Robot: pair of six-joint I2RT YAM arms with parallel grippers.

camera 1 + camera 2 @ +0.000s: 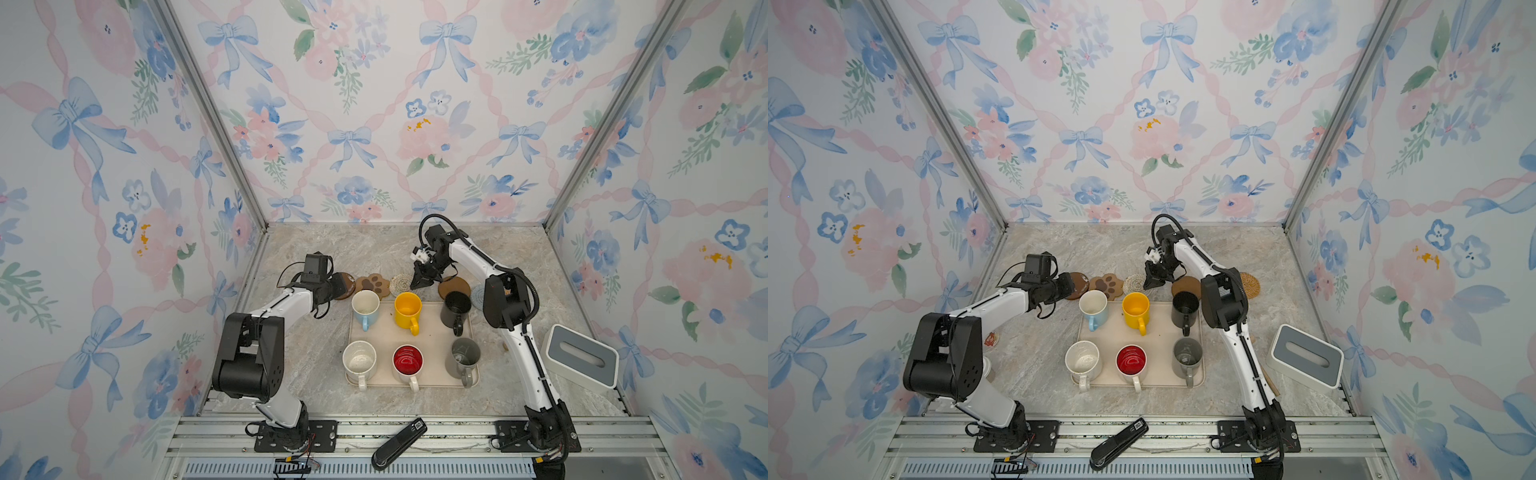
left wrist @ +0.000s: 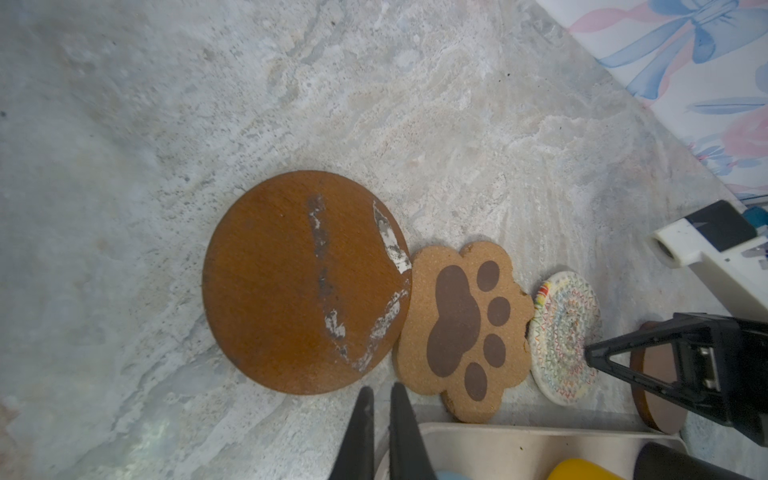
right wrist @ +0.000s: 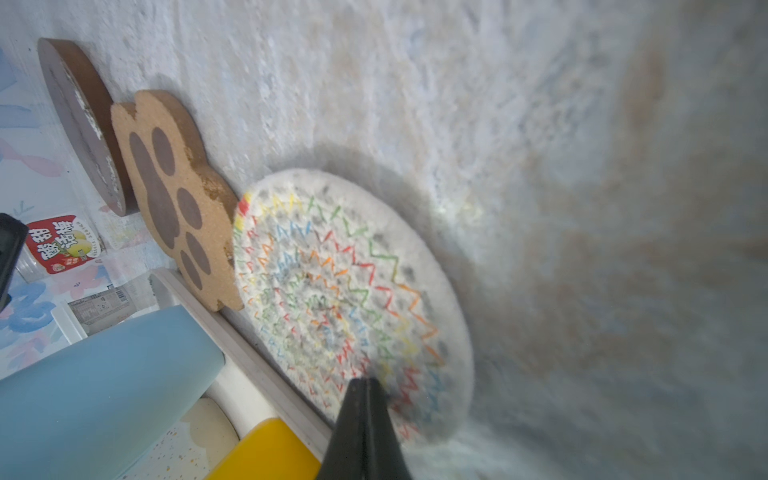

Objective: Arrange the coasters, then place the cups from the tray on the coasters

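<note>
Wht/gry box (image 1: pixel 580 360) at right, blk stapler (image 1: pixel 399 444) front.

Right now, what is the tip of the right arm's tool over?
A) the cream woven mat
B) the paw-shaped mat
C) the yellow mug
A: in the right wrist view the closed right tool has its tip over the edge of the cream woven mat, beside the paw-shaped mat.

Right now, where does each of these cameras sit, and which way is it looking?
Top views: high at the front, looking down at the tray; the left arm and right arm both show.
Left wrist: on the left arm, looking past the left fingers at the dark brown round coaster.
Right wrist: on the right arm, looking past the right fingers at the cream woven coaster.
Shared: both wrist views show the paw coaster.
</note>
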